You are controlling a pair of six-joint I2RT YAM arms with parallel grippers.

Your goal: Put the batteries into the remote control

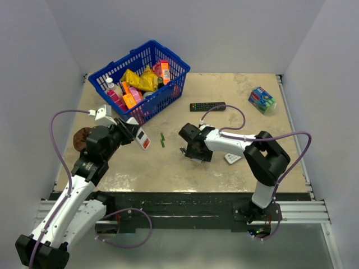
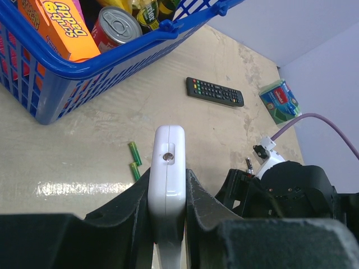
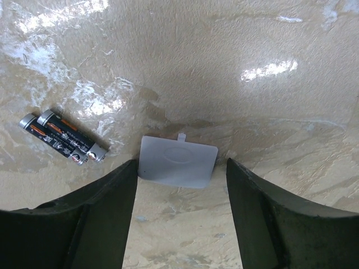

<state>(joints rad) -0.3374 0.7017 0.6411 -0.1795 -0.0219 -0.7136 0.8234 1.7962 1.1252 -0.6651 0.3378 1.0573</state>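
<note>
Looking down on a worn, glossy beige tabletop shut in by pale walls on three sides. Finding a blue basket full of packets at the far left corner, with a can and an orange box inside, a long black remote lying just beyond the middle, a green pack near the far right corner and a brown lump by the left edge. Noticing the right arm stretching over a white remote with grey buttons and hiding most of it. Clamping the small white remote edge-on above the table in the narrow jaws of the left gripper, with the red panel facing the overhead view. Holding the right gripper low over the table, with jaws spread wide on either side of a white battery cover lying flat there. Counting two green batteries nearly end to end on the table just beyond the held remote, two black batteries touching each other just beside the cover, three remotes, one basket, one cover.
</note>
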